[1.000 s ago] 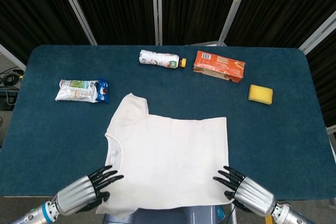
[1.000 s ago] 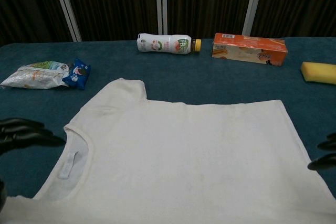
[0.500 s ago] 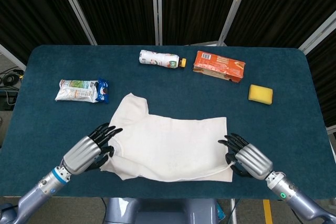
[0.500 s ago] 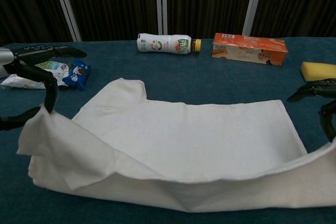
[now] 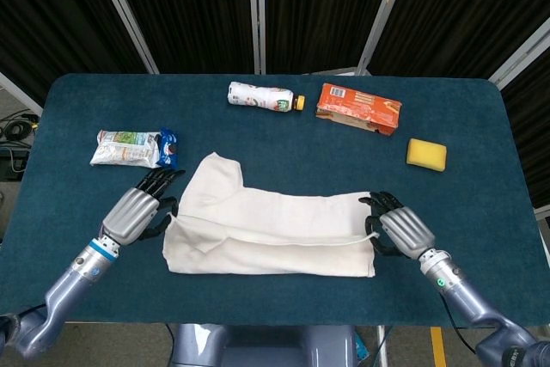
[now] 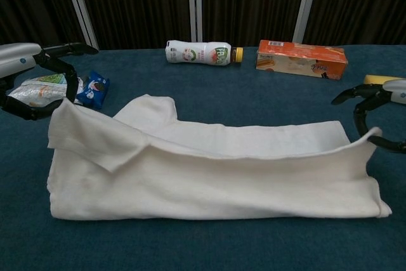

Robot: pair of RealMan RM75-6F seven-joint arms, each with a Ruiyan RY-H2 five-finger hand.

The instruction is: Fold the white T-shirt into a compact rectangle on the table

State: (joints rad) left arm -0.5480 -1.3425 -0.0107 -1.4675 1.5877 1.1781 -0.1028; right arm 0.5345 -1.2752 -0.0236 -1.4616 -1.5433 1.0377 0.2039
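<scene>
Your left hand (image 5: pixel 137 210) and right hand (image 5: pixel 402 231) each pinch a corner of the white T-shirt (image 5: pixel 266 229), carrying its near edge over the rest of the cloth at the centre of the frame on the blue surface (image 5: pixel 481 126). In the chest view the lifted edge hangs between the two hands, with the left corner drooping in a loose flap and one sleeve poking out toward the upper left.

To land this fold cleanly, keep both hands level and the raised edge taut between them, then lay it down parallel to the far edge before you let go. Watch the left corner: it looks likely to bunch unless you draw it outward first. The sleeve will probably need tucking in a later fold.

Counted on the surface: one T-shirt, one white bottle (image 5: pixel 262 97) lying on its side at upper centre, one orange carton (image 5: pixel 357 108) beside it, one yellow sponge (image 5: pixel 426 154) at the right, and two snack packets (image 5: pixel 136 149) at the left.
</scene>
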